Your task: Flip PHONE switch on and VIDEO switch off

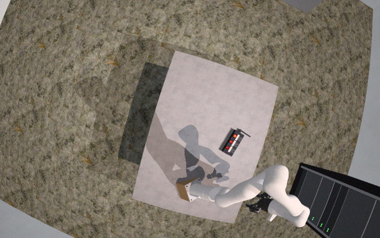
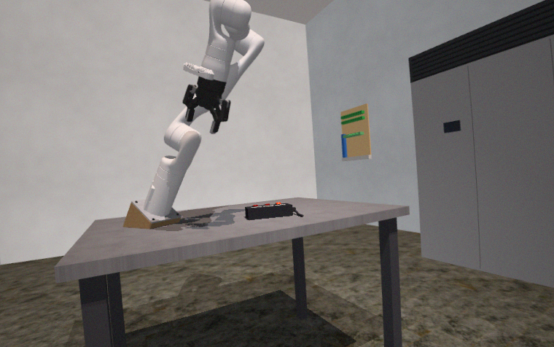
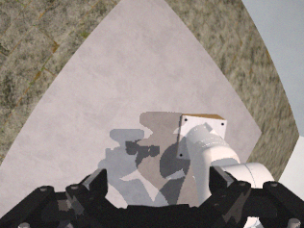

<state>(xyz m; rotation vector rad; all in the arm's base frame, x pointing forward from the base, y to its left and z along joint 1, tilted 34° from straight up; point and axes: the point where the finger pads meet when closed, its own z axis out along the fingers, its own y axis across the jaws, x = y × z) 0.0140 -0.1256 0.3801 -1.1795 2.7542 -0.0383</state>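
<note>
The black power strip [image 1: 233,141] [image 2: 269,210] lies flat on the grey table [image 1: 215,88] [image 2: 227,241] [image 3: 140,77], right way up, with three red switches in a row on its top and a short cable stub at one end. The labels are too small to read, and I cannot tell each switch's position. My gripper [image 1: 252,207] [image 2: 203,120] is open and empty. It hangs high above the table near the arm's base, far from the strip. The strip is out of the wrist view.
The arm's base sits on a wooden wedge [image 1: 182,189] [image 2: 138,217] [image 3: 201,117] near the table's edge. A tall grey cabinet [image 1: 348,201] [image 2: 507,151] stands beside the table. A board with green bars [image 2: 356,131] hangs on the wall.
</note>
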